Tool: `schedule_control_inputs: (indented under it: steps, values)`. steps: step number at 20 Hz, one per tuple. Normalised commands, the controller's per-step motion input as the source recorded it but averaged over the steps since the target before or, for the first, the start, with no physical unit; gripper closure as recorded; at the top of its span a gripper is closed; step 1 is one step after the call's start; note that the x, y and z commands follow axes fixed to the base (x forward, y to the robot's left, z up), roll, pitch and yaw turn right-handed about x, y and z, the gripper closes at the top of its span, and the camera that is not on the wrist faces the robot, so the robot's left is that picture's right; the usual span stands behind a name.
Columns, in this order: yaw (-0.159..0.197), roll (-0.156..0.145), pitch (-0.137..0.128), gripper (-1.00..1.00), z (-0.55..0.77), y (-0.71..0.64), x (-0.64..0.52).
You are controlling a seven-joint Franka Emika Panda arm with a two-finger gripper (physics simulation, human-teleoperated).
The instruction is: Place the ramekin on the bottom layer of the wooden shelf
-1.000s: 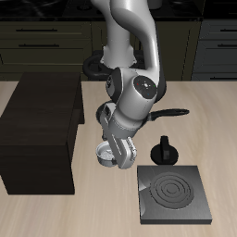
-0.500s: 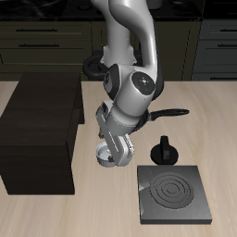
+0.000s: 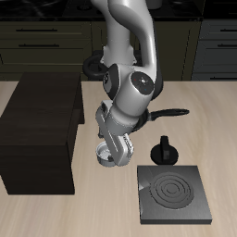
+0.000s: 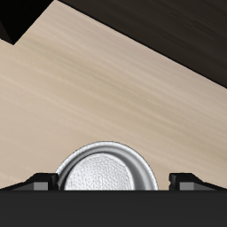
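A: Where is the ramekin [image 4: 105, 171]?

B: It sits between the two fingers of the hand [image 4: 112, 182], its ribbed silvery rim and grey speckled inside plain in the wrist view. From outside most of it [image 3: 104, 153] shows, under the arm, close beside the wooden shelf [image 3: 42, 130].

A: Is the hand closed on it?

B: The fingertips [image 4: 37, 181] stand on either side of the bowl, just at its rim. Whether they press against it I cannot tell, and I cannot tell either whether the bowl rests on the surface [image 4: 80, 89] or is lifted off it.

A: And the shelf?

B: A big dark box with a flat top, standing on the pale wood surface [image 3: 102, 208]. The hand [image 3: 108, 157] is low, near the shelf's side that faces the arm.

A: What else is around?

B: A black square stove plate [image 3: 172, 193] with ring marks lies nearer the front edge. A small black knobbed lid [image 3: 165, 151] stands just behind it, and a black frying pan handle [image 3: 174, 112] pokes out from behind the arm
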Motion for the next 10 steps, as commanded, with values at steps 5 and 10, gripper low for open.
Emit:
schedule_control_inputs:
  steps: [5,10]
  values:
    - [0.004,0.005,-0.017,-1.0,0.14,0.18,-0.4]
    - [-0.036,0.022,-0.026,-1.0,0.04,0.2,-0.34]
